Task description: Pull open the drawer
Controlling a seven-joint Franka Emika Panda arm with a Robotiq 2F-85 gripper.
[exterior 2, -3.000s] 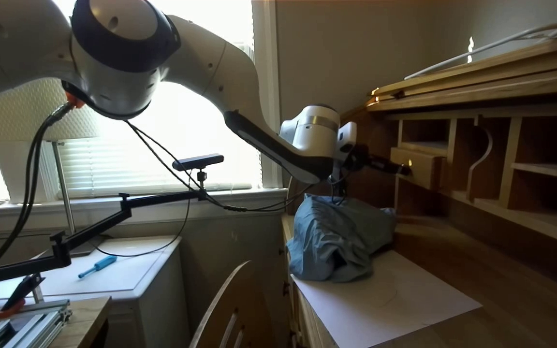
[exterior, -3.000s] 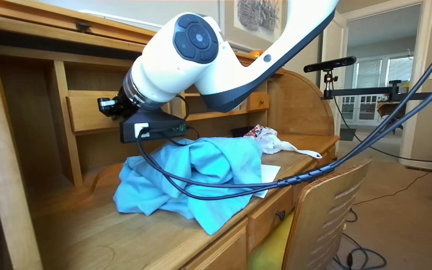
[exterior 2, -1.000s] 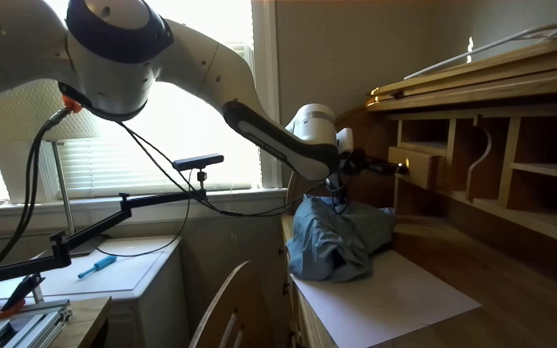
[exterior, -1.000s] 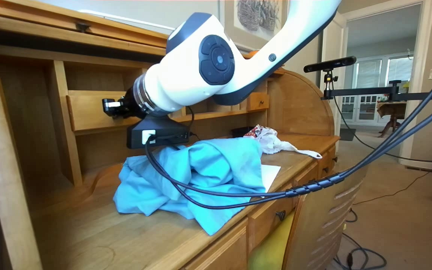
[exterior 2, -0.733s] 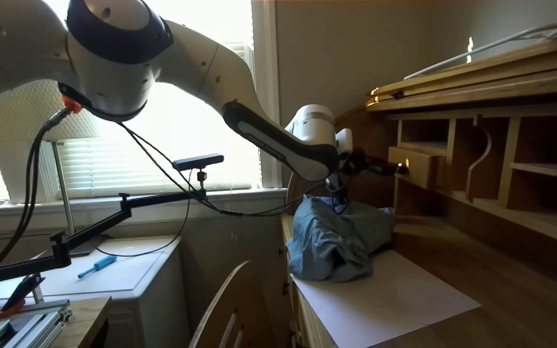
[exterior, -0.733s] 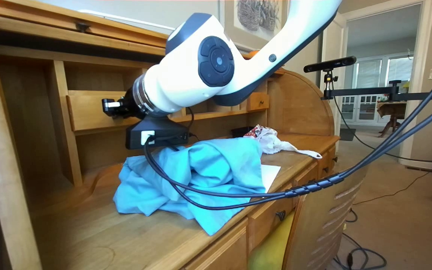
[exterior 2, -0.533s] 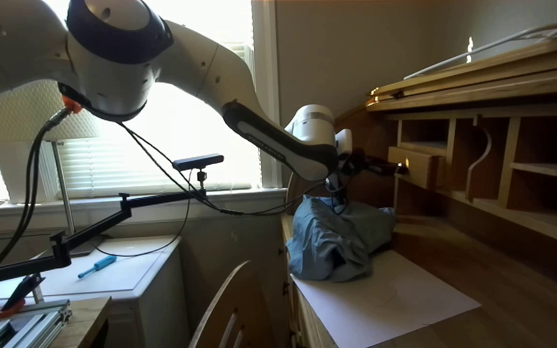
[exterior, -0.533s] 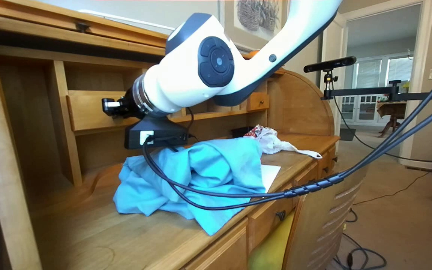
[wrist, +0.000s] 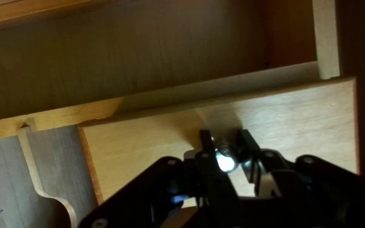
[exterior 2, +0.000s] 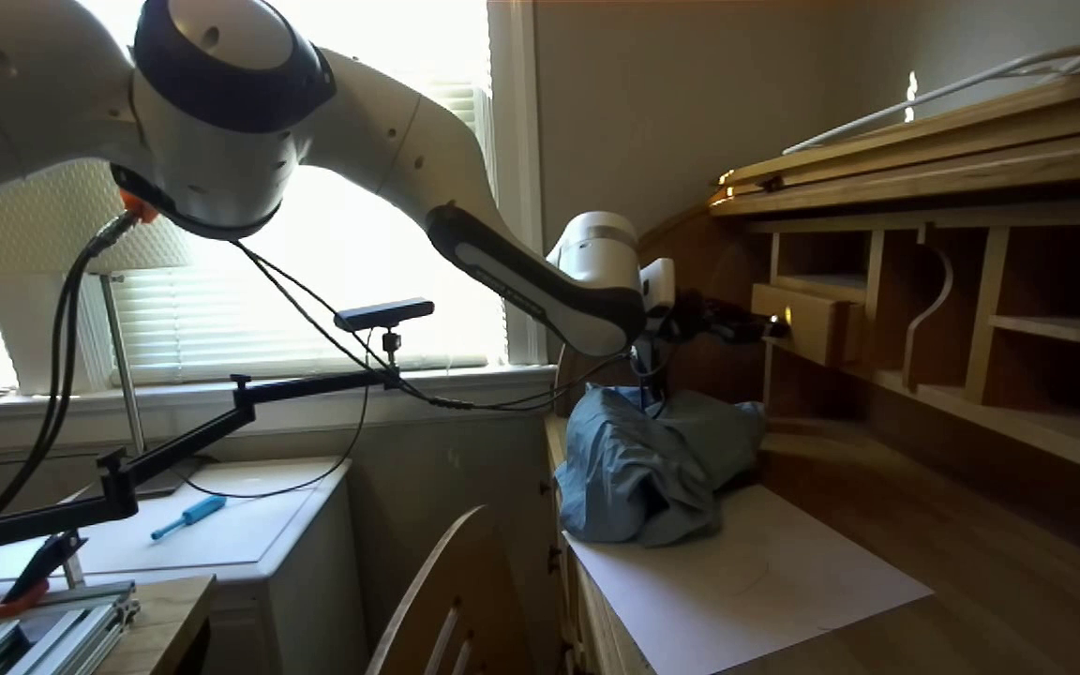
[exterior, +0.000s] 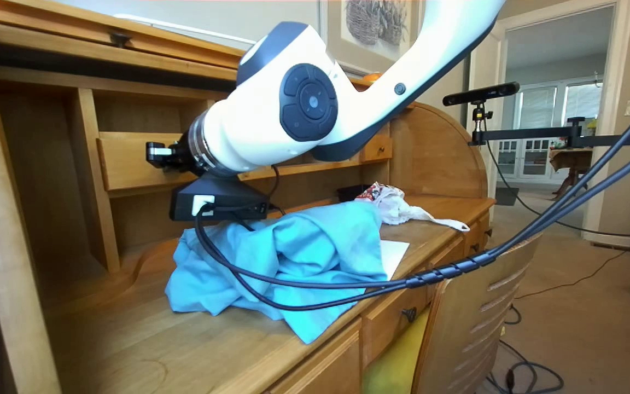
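Drawer (wrist: pixel 163 139), knob (wrist: pixel 226 161) between gripper (wrist: pixel 225 138) jaws

The gripper (wrist: pixel 225 141) is right on the round knob (wrist: pixel 226 162), one finger clasped to each side, white glare flashing off its face! Behind it spreads the pale drawer (wrist: pixel 147 142); a wooden shelf (wrist: pixel 68 117) runs just above, and over on the left curls a thin divider (wrist: pixel 33 167).

Smooth wooden drawer (wrist: pixel 144 139), shiny metallic knob (wrist: pixel 226 162), rumpled matt cloth (exterior: pixel 298 254), smooth paper (exterior 2: pixel 765 581), glossy arm (exterior: pixel 257 104)
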